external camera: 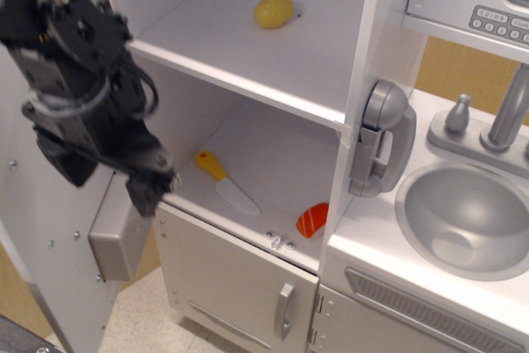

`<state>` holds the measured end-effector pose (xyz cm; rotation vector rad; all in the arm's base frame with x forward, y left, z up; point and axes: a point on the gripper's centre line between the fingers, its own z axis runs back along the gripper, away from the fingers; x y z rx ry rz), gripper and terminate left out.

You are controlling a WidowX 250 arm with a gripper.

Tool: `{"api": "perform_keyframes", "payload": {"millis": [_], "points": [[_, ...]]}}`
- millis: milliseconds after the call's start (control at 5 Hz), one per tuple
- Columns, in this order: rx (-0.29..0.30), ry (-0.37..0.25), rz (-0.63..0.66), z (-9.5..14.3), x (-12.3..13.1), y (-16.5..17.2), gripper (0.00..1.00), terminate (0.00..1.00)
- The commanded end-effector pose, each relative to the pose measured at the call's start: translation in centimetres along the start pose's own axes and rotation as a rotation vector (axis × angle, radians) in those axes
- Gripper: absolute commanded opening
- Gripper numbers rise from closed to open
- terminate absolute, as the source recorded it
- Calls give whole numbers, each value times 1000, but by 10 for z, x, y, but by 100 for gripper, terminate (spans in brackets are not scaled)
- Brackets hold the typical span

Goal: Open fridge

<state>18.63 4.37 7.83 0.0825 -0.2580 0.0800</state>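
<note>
The white toy fridge [273, 105] stands open, its white shelves showing. Its large door [50, 237] is swung wide to the left, inner side toward me, with a grey box [116, 233] on its back; the handle is hidden. My black gripper [149, 188] hangs at the left in front of the door's inner face, next to the grey box. It is blurred, and I cannot tell whether its fingers are open or shut. A yellow fruit [274, 10] lies on the upper shelf. A toy knife [225, 183] and an orange-red piece [312, 221] lie on the lower shelf.
Below the fridge is a small white door with a short silver handle [285, 310]. A grey toy phone [380, 138] hangs on the fridge's right wall. A grey sink [467, 221] with faucet [508, 109] is at the right, and a microwave keypad [500, 22] at top right.
</note>
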Motion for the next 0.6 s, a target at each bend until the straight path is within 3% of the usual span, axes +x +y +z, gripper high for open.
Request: {"api": "perform_keyframes", "payload": {"millis": [0,200,400], "points": [[103,-67,110,-7,54,35,100,0],[96,-40,149,-13,78,47,100,0],[96,-40,149,-13,78,47,100,100]]}}
